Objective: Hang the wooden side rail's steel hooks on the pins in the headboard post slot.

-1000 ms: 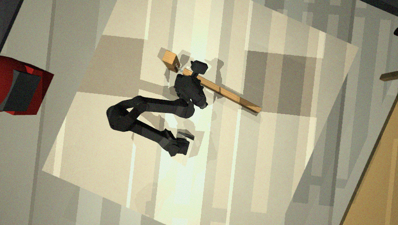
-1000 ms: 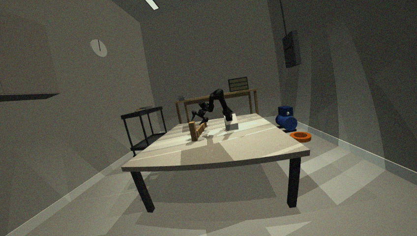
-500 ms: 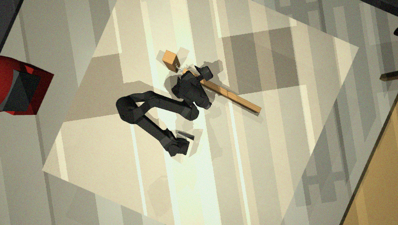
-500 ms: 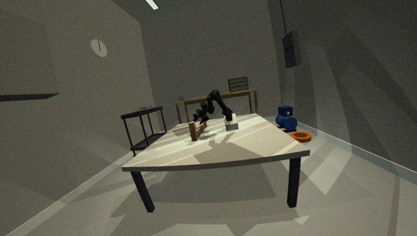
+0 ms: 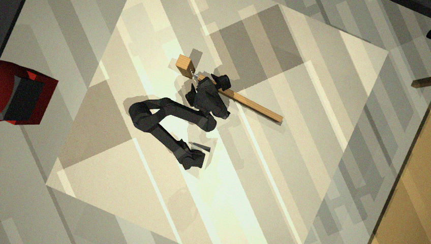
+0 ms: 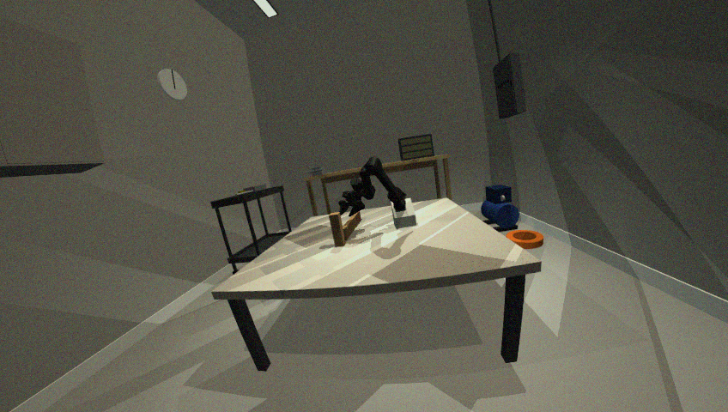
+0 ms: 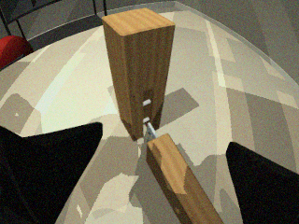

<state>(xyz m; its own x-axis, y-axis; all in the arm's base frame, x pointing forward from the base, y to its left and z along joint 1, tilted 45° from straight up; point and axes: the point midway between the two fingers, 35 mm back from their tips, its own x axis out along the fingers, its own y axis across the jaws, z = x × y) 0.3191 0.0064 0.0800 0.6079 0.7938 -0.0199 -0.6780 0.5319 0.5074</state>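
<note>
The wooden headboard post (image 5: 183, 61) (image 6: 335, 229) (image 7: 140, 61) stands upright on the table. In the wrist view an upper pin (image 7: 147, 102) and a lower pin (image 7: 146, 119) show in its slot. The wooden side rail (image 5: 256, 105) (image 7: 175, 165) points its steel hook end (image 7: 149, 132) at the slot's bottom, close to the lower pin. The upper pin shows bare; whether a hook touches the lower pin cannot be told. The rail's far end appears to rest on the table. My gripper (image 5: 202, 80) (image 7: 166, 139) is open and empty, above the rail's hook end, fingers on either side.
The arm's base stands by a pale block (image 6: 404, 220) on the table (image 6: 378, 287). The arm's links bend beside the rail. A red object (image 5: 45, 96) is off to the left. A dark cart (image 6: 247, 196) and a wooden bench (image 6: 342, 173) stand beyond the table.
</note>
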